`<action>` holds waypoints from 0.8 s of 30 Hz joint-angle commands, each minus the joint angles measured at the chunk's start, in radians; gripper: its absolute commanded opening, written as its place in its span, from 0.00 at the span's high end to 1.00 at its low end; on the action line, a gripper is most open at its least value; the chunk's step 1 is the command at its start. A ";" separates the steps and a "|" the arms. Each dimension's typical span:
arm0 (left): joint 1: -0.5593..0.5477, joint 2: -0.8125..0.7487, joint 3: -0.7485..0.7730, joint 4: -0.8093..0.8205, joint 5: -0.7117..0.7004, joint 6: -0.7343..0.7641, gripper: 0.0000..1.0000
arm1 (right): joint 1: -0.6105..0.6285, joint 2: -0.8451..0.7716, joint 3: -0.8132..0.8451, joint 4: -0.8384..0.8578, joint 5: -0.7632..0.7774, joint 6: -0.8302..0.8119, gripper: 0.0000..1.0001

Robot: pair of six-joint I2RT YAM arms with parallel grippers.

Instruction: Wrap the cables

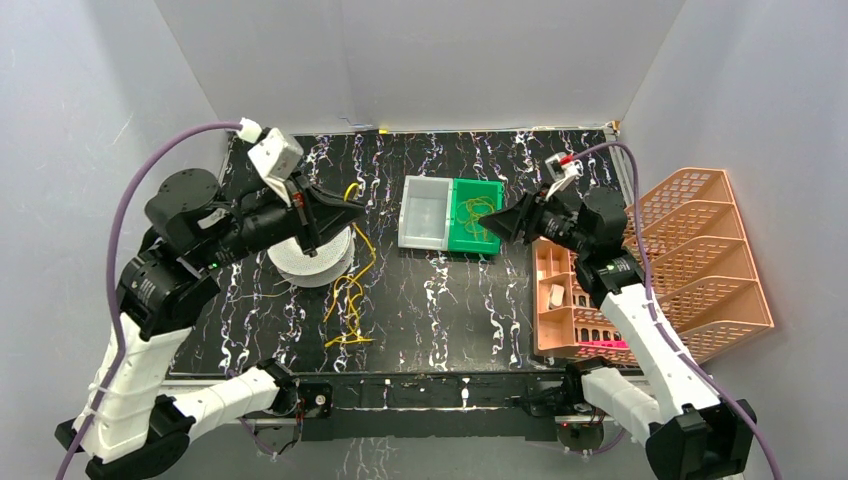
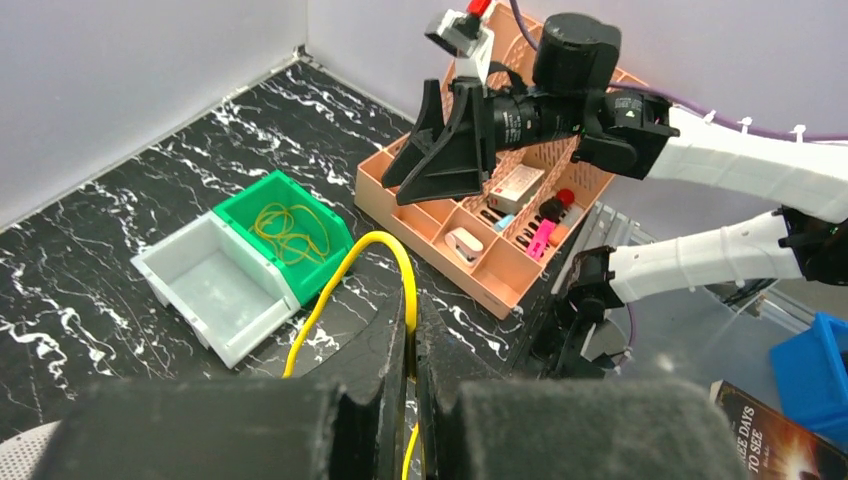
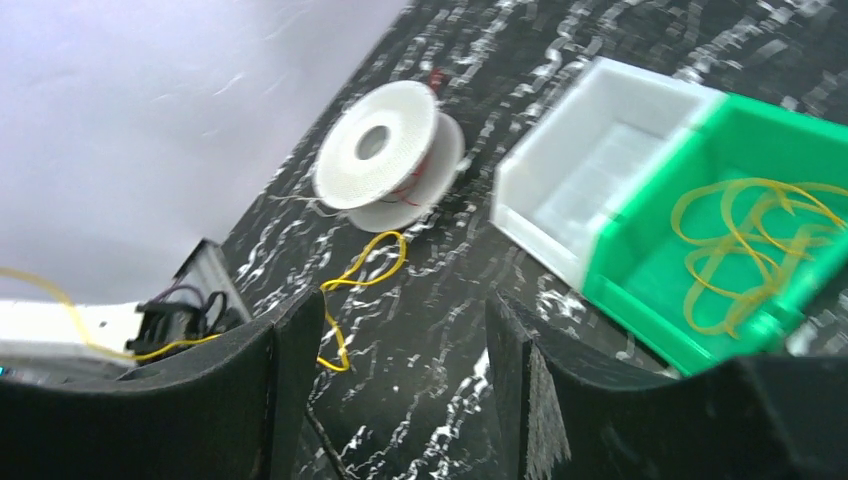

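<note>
My left gripper (image 2: 413, 340) is shut on a thin yellow cable (image 2: 375, 240), which arches up out of the closed jaws and falls back to the table. In the top view this gripper (image 1: 352, 212) hovers high above the white perforated spool (image 1: 312, 262), and the rest of the cable (image 1: 350, 300) trails in loose loops on the black tabletop. More yellow cables (image 3: 745, 240) lie coiled in a green bin (image 1: 492, 190). My right gripper (image 3: 400, 330) is open and holds nothing. It hangs above the table by the green bin's right edge (image 1: 490, 225).
A white bin (image 1: 425, 212) adjoins the green one on its left. An orange compartment tray (image 1: 560, 300) with small items and an orange file rack (image 1: 700, 260) stand at the right edge. Grey walls enclose the table on three sides.
</note>
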 commanded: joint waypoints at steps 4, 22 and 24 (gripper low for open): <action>-0.002 0.008 -0.084 0.083 0.054 -0.061 1.00 | 0.173 -0.030 0.070 0.231 -0.100 -0.009 0.31; -0.002 -0.048 -0.328 0.239 -0.263 -0.371 1.00 | 0.636 0.152 0.321 0.164 0.085 -0.201 0.30; -0.002 -0.054 -0.341 0.246 -0.268 -0.391 1.00 | 0.661 0.192 0.354 0.139 0.133 -0.235 0.30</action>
